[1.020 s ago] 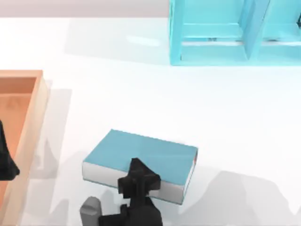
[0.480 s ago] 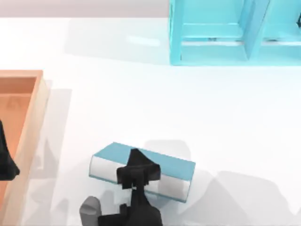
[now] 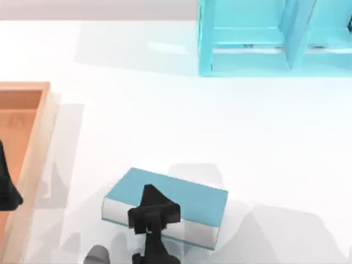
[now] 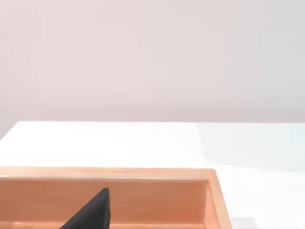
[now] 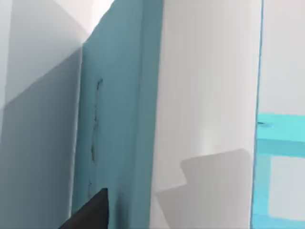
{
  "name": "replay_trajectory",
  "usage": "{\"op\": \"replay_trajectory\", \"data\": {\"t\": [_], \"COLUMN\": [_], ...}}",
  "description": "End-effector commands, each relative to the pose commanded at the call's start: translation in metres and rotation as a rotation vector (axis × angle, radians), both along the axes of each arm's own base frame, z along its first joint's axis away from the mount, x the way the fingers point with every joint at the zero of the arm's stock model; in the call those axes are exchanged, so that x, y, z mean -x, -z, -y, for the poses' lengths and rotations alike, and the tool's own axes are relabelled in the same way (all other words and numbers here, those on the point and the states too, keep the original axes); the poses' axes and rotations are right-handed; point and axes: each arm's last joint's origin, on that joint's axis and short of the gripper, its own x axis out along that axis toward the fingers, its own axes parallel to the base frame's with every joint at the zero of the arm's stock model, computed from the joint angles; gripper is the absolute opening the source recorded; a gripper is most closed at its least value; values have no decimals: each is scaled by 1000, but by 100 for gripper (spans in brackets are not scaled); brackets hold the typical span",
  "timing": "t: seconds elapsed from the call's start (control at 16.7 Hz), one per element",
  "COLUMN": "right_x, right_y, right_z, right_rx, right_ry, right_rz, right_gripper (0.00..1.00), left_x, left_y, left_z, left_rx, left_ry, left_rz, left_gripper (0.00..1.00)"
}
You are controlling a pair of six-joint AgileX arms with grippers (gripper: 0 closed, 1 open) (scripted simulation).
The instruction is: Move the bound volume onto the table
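— Where, then, on the bench (image 3: 165,121)?
— Near the front edge, left of centre: bound volume (image 3: 181,195), teal cover up, white page edges facing the front. Tilted a little, seemingly not quite flat on the white surface.

— And the working pincer?
— Right pincer (image 3: 153,213), clamped on the bound volume at the front long edge, fingers across cover and pages. Seen close from the right wrist: teal cover (image 5: 114,119) beside the white page block.

— Handling?
— Probably stiff and fairly heavy; rigid boards, not fragile. Glossy cover, so likely to slip if pinched at a corner. Best held mid-edge, across the thickness, as now.

— Other arm?
— Left pincer (image 3: 6,190) parked at the far left, over the wooden tray (image 3: 39,143); open or closed, cannot tell.

— Containers?
— Wooden tray, raised rim (image 4: 143,172), nothing visible inside apart from the dark pincer tip. Cyan shelf unit (image 3: 258,38) at the back right, dividers upright, visible compartments apparently bare.
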Motion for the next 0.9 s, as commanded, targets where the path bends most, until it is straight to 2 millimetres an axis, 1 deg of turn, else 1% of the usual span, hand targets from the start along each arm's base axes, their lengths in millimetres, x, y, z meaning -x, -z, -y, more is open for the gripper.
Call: {"op": "replay_trajectory", "data": {"t": [0.12, 0.3, 0.42, 0.54, 0.72, 0.9], "right_x": [23, 65, 91, 113, 132, 136], "right_y": [2, 8, 11, 11, 7, -1], "right_z": [-7, -13, -12, -9, -1, 4], "right_rx": [-16, -28, -25, -17, -1, 13], "right_ry": [-32, -74, -88, -90, -69, -28], "right_rz": [-14, -39, -49, -51, -40, -19], "right_gripper": [100, 100, 100, 100, 100, 100], "left_x": [0, 0, 0, 0, 0, 0], "left_y": [0, 0, 0, 0, 0, 0], "left_z": [0, 0, 0, 0, 0, 0], "left_rx": [0, 0, 0, 0, 0, 0], "left_ry": [0, 0, 0, 0, 0, 0], "left_rz": [0, 0, 0, 0, 0, 0], "left_gripper": [100, 100, 100, 100, 100, 100]}}
